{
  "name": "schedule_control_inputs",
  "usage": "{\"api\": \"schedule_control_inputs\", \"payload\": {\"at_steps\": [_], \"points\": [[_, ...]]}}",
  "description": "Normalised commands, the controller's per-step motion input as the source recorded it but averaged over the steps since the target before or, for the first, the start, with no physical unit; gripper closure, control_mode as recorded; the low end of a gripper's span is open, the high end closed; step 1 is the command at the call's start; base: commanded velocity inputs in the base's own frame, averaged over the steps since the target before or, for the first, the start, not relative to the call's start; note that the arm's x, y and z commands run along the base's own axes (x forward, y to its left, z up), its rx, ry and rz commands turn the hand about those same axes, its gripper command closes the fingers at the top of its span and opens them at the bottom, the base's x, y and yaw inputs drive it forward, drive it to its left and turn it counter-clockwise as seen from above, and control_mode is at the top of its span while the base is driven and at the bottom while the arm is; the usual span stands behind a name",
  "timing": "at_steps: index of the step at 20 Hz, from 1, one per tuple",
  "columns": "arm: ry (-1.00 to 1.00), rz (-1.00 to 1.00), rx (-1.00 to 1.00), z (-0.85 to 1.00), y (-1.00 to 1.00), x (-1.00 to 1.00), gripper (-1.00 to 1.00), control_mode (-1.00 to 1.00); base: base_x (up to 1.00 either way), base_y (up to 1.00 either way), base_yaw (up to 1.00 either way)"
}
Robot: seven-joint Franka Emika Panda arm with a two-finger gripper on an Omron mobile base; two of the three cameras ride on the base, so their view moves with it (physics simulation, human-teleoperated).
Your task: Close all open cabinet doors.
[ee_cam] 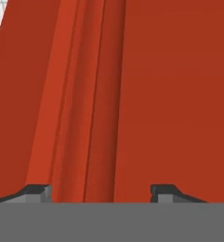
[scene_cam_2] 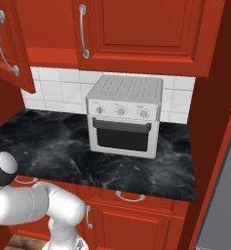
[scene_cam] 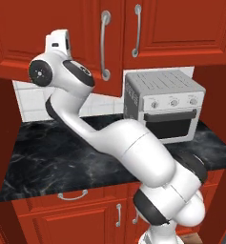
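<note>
Claw (ee_cam: 100,193) up close against a red cabinet door (ee_cam: 146,94), tips apart with a gap between them, nothing gripped. Left door (scene_cam_2: 7,44) swung out ajar above the counter (scene_cam_2: 48,141); right door (scene_cam_2: 136,29) shut over the toaster oven (scene_cam_2: 124,114). Arm (scene_cam: 109,138) reaches up left.

Glossy red cabinet doors (scene_cam: 62,33) with curved silver bar handles (scene_cam: 105,45) are hanging above the toaster oven (scene_cam: 164,105); the left door (scene_cam_2: 9,44) is standing ajar, swinging outward.
</note>
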Motion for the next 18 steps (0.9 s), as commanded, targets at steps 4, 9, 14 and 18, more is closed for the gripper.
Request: {"api": "schedule_control_inputs", "payload": {"at_steps": [4,9,14,18], "points": [[0.0,0.03,0.0,-0.06,-0.38,0.94,-1.0,-1.0,0.0,0.0,0.0],[0.01,0.03,0.0,-0.04,-0.38,0.95,-1.0,-1.0,0.0,0.0,0.0],[0.02,0.01,0.0,-0.05,-0.32,0.92,-1.0,-1.0,0.0,0.0,0.0],[0.04,0.0,0.0,-0.05,-0.25,0.93,-1.0,-1.0,0.0,0.0,0.0]]}}
